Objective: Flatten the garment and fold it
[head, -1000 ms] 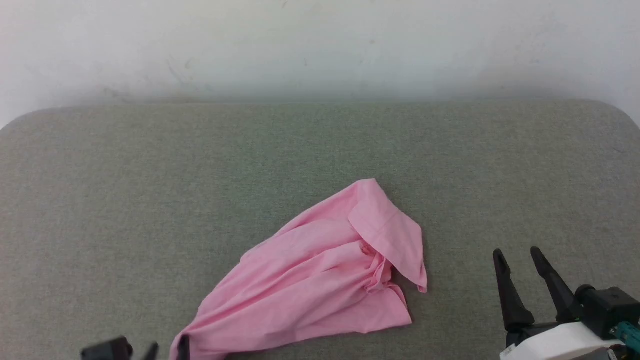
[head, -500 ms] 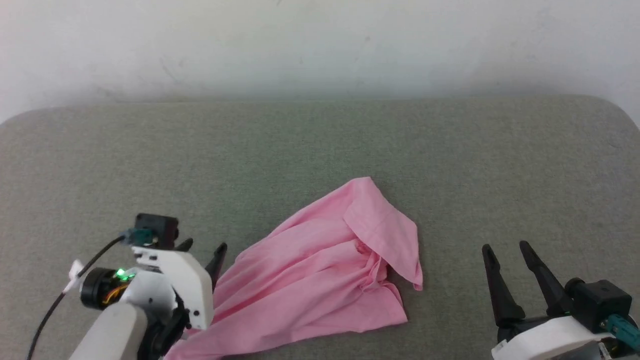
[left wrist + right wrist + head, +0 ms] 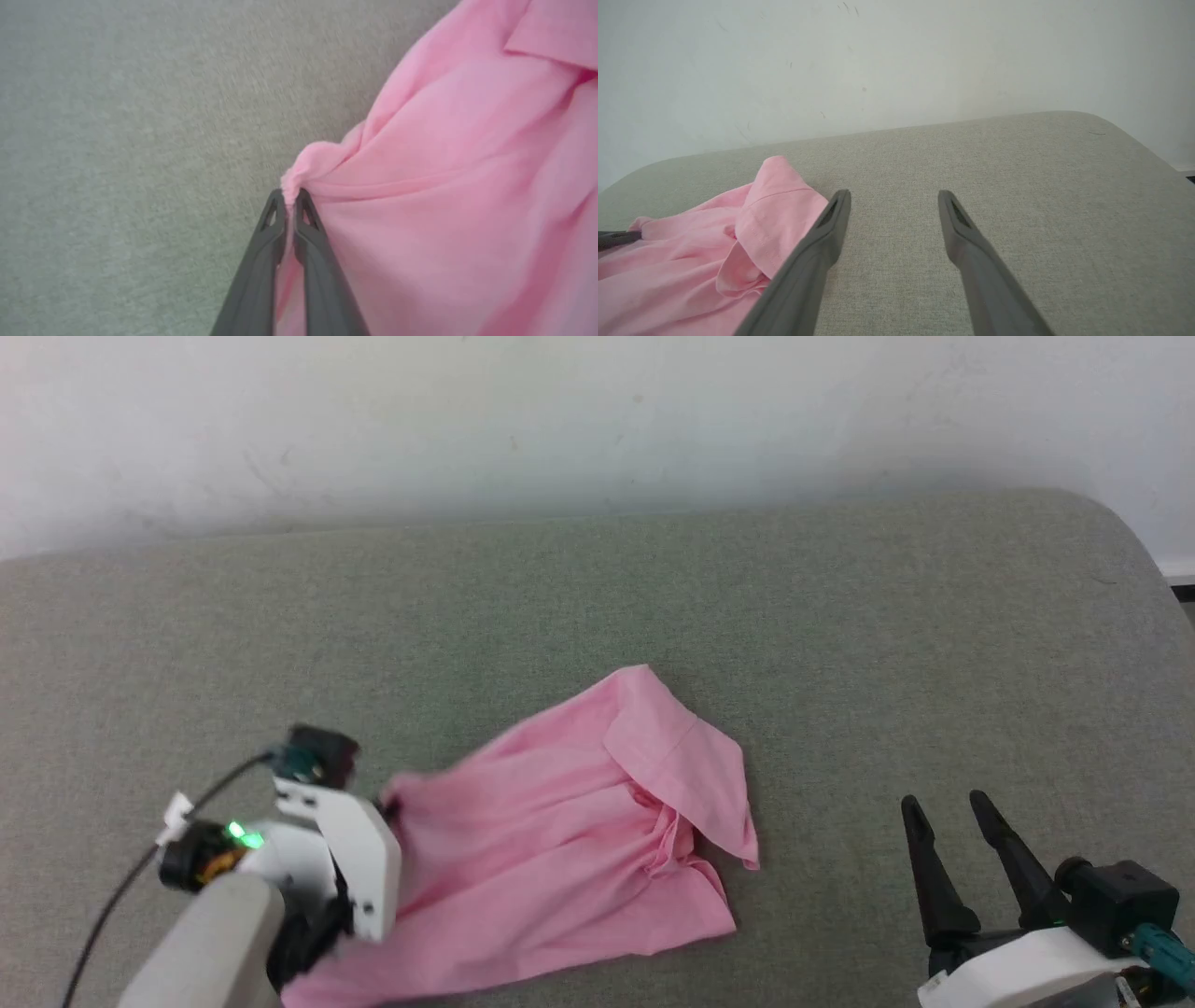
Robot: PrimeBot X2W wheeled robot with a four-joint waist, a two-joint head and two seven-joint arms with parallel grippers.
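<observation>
Pinching the garment's (image 3: 560,859) bunched edge tight in the left gripper (image 3: 289,193). Idling right of it with right gripper (image 3: 940,799) spread apart. Barely started: crumpled, nothing folded.

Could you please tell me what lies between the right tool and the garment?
Nothing but bare grey-green padded surface; the head view shows the open right tool apart from the garment.

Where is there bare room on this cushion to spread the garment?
Bare: the strip of cushion between the garment and the wall, and the stretch from its right edge to the open right gripper. Crowded: near left, where the left gripper pinches it.
</observation>
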